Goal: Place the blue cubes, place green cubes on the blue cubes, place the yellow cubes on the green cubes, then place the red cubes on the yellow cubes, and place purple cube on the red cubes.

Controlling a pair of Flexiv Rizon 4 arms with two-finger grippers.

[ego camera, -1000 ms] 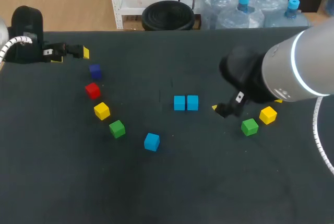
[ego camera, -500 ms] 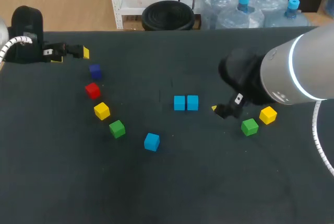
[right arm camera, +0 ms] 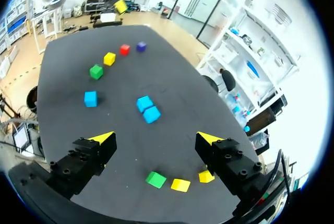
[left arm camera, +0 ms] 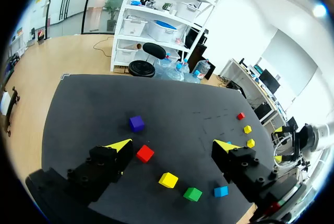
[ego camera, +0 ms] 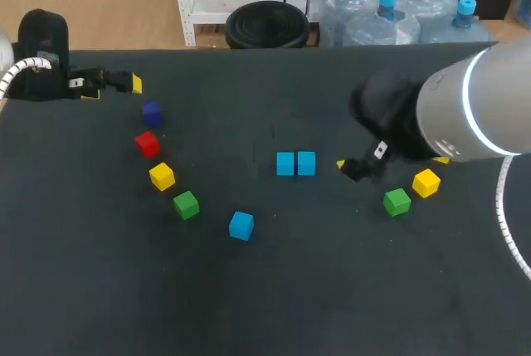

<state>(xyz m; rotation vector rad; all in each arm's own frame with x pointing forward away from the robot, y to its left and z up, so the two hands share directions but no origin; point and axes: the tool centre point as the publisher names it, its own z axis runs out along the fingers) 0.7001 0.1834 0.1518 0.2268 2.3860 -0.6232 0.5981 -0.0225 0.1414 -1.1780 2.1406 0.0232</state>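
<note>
Two blue cubes [ego camera: 285,163] [ego camera: 306,163] sit side by side mid-table, also in the right wrist view [right arm camera: 148,109]. A third blue cube [ego camera: 241,225] lies nearer the front. At the left run a purple cube [ego camera: 151,112], a red cube [ego camera: 147,143], a yellow cube [ego camera: 162,176] and a green cube [ego camera: 186,204]. At the right lie a green cube [ego camera: 397,202] and a yellow cube [ego camera: 426,182]. My right gripper [ego camera: 353,169] hangs open and empty between the blue pair and that green cube [right arm camera: 155,179]. My left gripper [ego camera: 114,88] stands open and empty at the far left, behind the purple cube [left arm camera: 136,124].
A second yellow cube [right arm camera: 206,176] lies beside the right-hand yellow one, mostly hidden under my right arm in the head view. A small red cube [left arm camera: 240,116] shows far off on the right side in the left wrist view.
My right gripper has drifted slightly upward. The left arm and all the cubes have stayed put.
</note>
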